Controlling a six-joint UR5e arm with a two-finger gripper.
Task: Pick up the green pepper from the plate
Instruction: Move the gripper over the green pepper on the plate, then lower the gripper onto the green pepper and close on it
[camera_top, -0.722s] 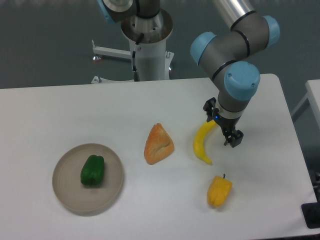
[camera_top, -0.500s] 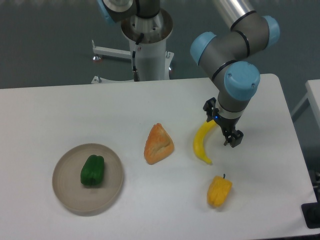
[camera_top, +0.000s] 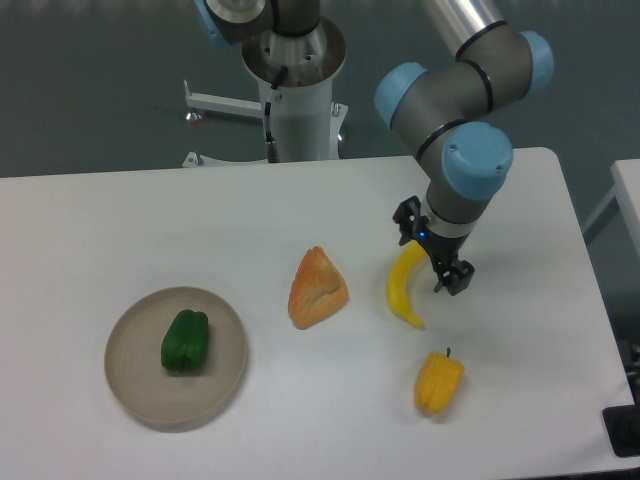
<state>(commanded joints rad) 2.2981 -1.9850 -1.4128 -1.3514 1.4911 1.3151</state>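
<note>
The green pepper (camera_top: 185, 341) is small, glossy and dark green, and it lies near the middle of the round beige-grey plate (camera_top: 134, 385) at the table's front left. My gripper (camera_top: 431, 249) hangs far to the right of the plate, above the upper end of a banana. Its fingers are spread apart and hold nothing.
A yellow banana (camera_top: 402, 288) lies just below the gripper. An orange wedge of bread (camera_top: 316, 288) sits between the plate and the banana. A yellow pepper (camera_top: 438, 382) with a stem rests at the front right. The robot's base (camera_top: 296, 90) stands behind the table.
The gripper and the wrist have shifted a little to the left. The objects on the table have not moved.
</note>
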